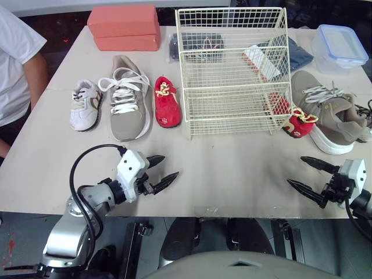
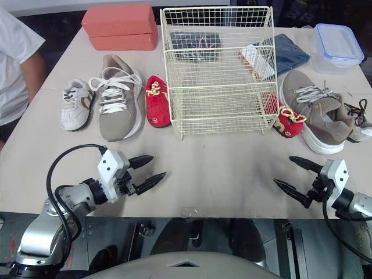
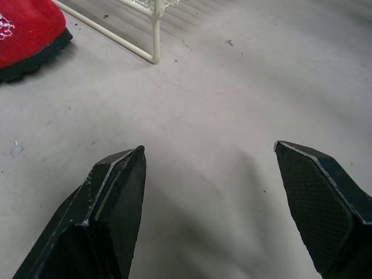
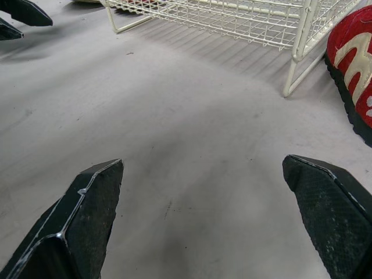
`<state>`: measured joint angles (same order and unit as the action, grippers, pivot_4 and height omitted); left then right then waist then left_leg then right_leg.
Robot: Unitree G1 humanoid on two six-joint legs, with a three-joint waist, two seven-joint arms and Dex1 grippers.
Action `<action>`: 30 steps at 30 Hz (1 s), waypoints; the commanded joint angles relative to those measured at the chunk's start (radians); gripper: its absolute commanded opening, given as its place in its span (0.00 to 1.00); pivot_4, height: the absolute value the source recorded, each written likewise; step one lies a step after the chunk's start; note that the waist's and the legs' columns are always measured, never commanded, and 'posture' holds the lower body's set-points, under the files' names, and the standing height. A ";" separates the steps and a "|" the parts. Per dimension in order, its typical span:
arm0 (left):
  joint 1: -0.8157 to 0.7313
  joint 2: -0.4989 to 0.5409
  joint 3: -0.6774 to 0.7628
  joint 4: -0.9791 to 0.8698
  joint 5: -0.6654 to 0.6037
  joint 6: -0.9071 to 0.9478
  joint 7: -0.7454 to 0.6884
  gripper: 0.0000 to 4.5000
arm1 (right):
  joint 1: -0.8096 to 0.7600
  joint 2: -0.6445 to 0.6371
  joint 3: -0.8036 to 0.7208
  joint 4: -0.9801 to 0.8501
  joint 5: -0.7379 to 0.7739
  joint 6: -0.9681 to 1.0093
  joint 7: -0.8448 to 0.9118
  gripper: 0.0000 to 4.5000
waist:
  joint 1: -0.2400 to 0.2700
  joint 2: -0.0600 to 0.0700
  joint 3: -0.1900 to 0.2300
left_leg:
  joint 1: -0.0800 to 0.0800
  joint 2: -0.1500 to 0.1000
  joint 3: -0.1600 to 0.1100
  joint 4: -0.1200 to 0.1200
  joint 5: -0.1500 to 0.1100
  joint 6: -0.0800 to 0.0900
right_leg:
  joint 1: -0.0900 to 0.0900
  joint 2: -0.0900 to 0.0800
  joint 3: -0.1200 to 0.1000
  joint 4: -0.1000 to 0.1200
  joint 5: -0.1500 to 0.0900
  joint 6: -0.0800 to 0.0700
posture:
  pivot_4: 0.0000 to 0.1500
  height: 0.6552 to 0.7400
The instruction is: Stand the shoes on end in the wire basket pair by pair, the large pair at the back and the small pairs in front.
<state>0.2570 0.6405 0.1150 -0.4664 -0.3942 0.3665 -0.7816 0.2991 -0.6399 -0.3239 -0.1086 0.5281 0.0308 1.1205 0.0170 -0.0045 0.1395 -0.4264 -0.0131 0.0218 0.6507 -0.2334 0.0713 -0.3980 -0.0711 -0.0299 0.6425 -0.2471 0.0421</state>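
Note:
A cream wire basket [image 1: 232, 70] stands empty at the table's middle back. To its left lie a small white shoe [image 1: 85, 104], a large grey-beige sneaker [image 1: 128, 99] and a small red shoe [image 1: 167, 102]. To its right lie another small red shoe [image 1: 299, 123] and the second large grey sneaker [image 1: 331, 113]. My left gripper [image 1: 161, 171] hovers open near the front edge, below the left row. My right gripper [image 1: 308, 176] is open at the front right, below the right-hand shoes. Nothing sits between either pair of fingers.
Two pink blocks [image 1: 124, 27] are stacked at the back left. A clear lidded box [image 1: 339, 47] stands at the back right, and dark cloth items [image 1: 196, 46] lie behind the basket. A person's arm in a white sleeve [image 1: 20, 64] is at the table's left side.

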 commanded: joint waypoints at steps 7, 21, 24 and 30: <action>-0.008 0.031 0.026 -0.006 -0.018 -0.004 -0.032 0.86 | -0.029 -0.003 0.003 -0.030 -0.005 -0.014 -0.009 0.97 | 0.000 0.000 0.000 | 0.000 0.000 0.000 0.000 0.000 0.000 | 0.000 0.000 0.000 0.000 0.000 0.000 | 1.00 1.00; -0.050 0.050 0.019 0.010 -0.025 -0.028 -0.092 0.86 | -0.058 -0.031 -0.025 -0.087 0.019 -0.005 -0.013 0.97 | 0.000 0.000 0.000 | 0.000 0.000 0.000 0.000 0.000 0.000 | 0.000 0.000 0.000 0.000 0.000 0.000 | 1.00 1.00; -0.158 0.142 0.082 -0.040 -0.205 0.071 -0.224 0.86 | -0.194 -0.099 -0.011 -0.171 0.053 0.067 -0.026 0.97 | -0.002 0.001 0.002 | 0.000 0.000 0.000 0.000 0.000 0.000 | 0.000 0.000 0.000 0.000 0.000 0.000 | 1.00 1.00; -0.385 0.313 0.125 -0.034 -0.322 0.164 -0.335 0.86 | -0.508 -0.203 0.157 -0.152 -0.047 0.121 0.010 0.97 | -0.003 0.002 0.004 | 0.003 0.000 0.001 0.001 0.001 -0.002 | 0.002 0.001 0.000 0.001 0.000 0.000 | 1.00 1.00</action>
<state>-0.1000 0.9216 0.2163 -0.4901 -0.6730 0.4950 -1.0893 -0.1600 -0.8221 -0.2238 -0.2716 0.5270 0.1586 1.1036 0.0136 -0.0025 0.1434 -0.4228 -0.0137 0.0224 0.6512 -0.2313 0.0665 -0.3953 -0.0696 -0.0290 0.6430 -0.2482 0.0438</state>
